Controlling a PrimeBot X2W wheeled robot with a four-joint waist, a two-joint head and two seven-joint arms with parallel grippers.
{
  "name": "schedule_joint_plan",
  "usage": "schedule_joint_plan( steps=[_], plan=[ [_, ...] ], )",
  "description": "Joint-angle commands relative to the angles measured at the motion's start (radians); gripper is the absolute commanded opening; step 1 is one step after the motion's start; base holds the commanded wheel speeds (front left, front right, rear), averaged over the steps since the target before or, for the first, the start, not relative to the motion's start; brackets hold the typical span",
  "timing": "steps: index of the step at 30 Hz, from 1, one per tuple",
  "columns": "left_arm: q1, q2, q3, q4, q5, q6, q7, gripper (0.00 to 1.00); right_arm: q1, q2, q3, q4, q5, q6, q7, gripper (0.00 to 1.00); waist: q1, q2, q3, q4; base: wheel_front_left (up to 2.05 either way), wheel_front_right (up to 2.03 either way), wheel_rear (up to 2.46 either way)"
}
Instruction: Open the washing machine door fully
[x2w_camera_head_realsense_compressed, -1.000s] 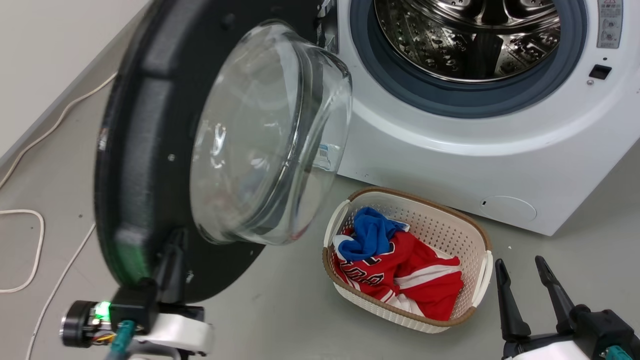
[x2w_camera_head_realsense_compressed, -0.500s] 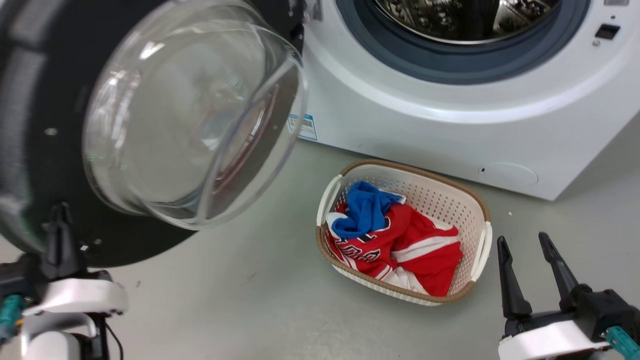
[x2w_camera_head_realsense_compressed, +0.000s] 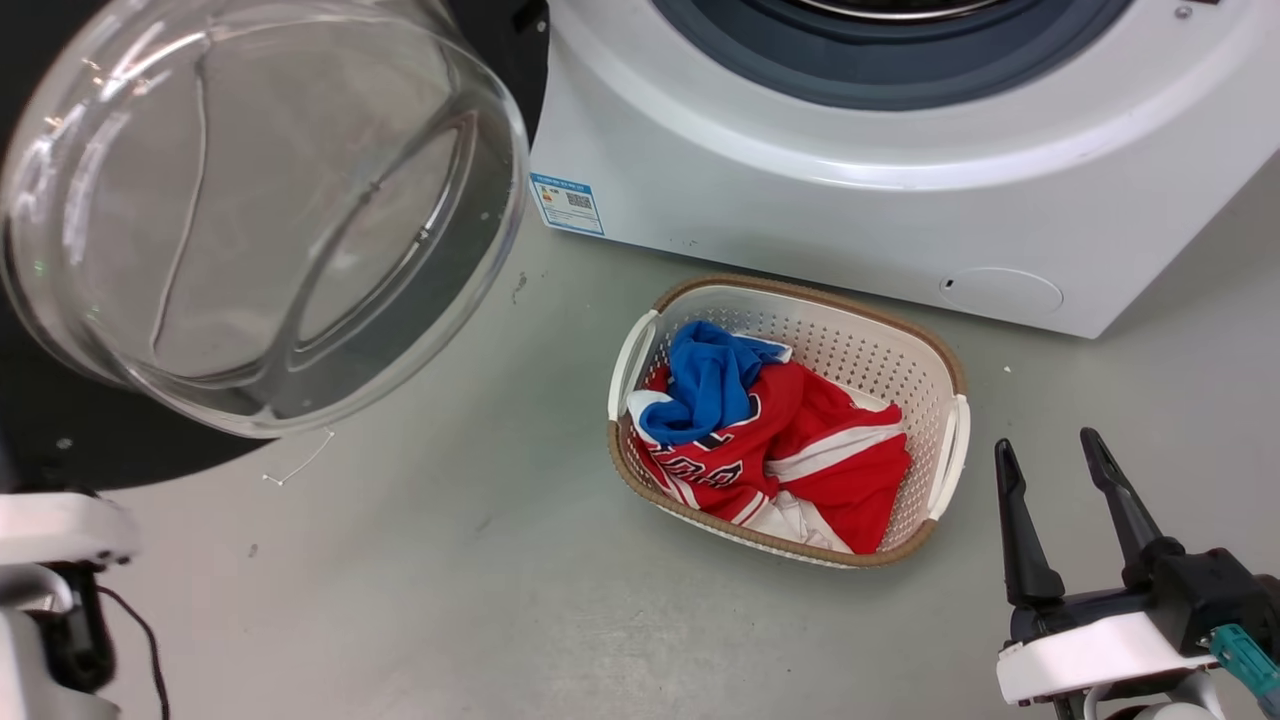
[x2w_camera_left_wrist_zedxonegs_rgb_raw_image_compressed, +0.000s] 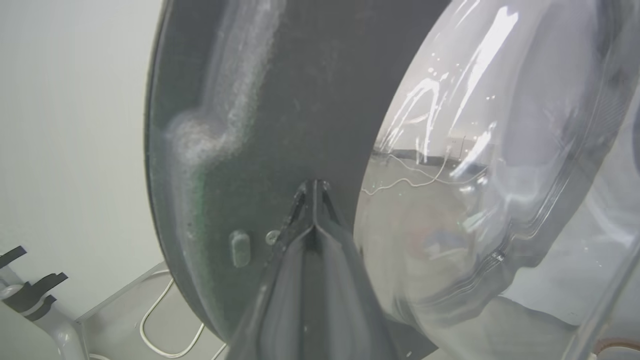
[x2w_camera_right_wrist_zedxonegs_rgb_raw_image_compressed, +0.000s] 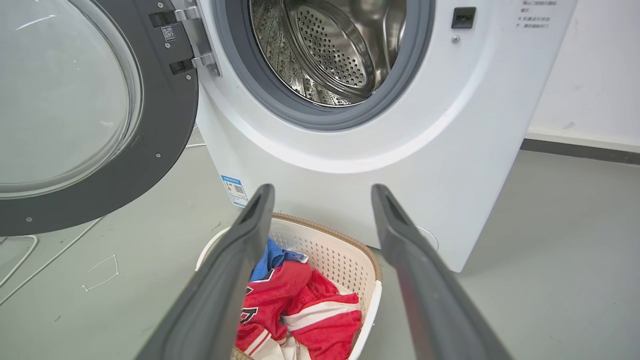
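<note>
Left pincer (x2w_camera_left_wrist_zedxonegs_rgb_raw_image_compressed: 314, 192) is pinched shut, tips up against the black inner face of the washing machine door (x2w_camera_left_wrist_zedxonegs_rgb_raw_image_compressed: 280, 90); right pincer (x2w_camera_head_realsense_compressed: 1047, 442) hangs open, well off to the door's right.

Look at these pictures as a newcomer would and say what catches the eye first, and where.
The washing machine door, black with a bulging glass bowl, stands open at the head view's upper left, beside the washing machine. Before the machine sits a white laundry basket holding red and blue clothes. The right gripper hangs open at lower right.
</note>
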Motion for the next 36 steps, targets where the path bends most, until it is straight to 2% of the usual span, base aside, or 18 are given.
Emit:
schedule_joint_plan(
  steps=[1,8,21,30,36],
  plan=[
    [-0.029,0.022,0.027,0.021,0.004,-0.003,0.003,0.00,-0.012,0.002,0.001,0.001,-0.006,0.000,-0.002,1.00,-0.0001,0.0000,0.006,-0.006,0.00,0.00,0.00],
    [-0.097,0.056,0.097,0.112,0.004,-0.025,0.003,0.00,-0.028,0.002,0.007,0.003,-0.015,0.000,-0.002,1.00,-0.0001,0.0000,0.022,-0.022,0.00,0.00,0.00],
    [-0.116,0.062,0.119,0.177,0.051,-0.063,0.003,0.00,-0.028,0.002,0.004,0.014,-0.005,0.000,-0.002,1.00,-0.0001,0.0000,-0.001,-0.050,0.00,0.00,0.00],
    [-0.011,0.012,0.089,0.070,0.100,-0.082,0.002,0.00,0.024,0.002,-0.012,0.003,0.028,0.000,-0.002,1.00,-0.0001,0.0000,-0.115,-0.057,0.00,0.00,0.00],
    [0.073,-0.030,0.025,-0.052,0.133,-0.091,0.002,0.00,0.059,0.002,-0.036,-0.031,0.044,0.000,-0.002,1.00,-0.0001,0.0000,-0.195,-0.057,0.00,0.00,0.00]
  ],
)
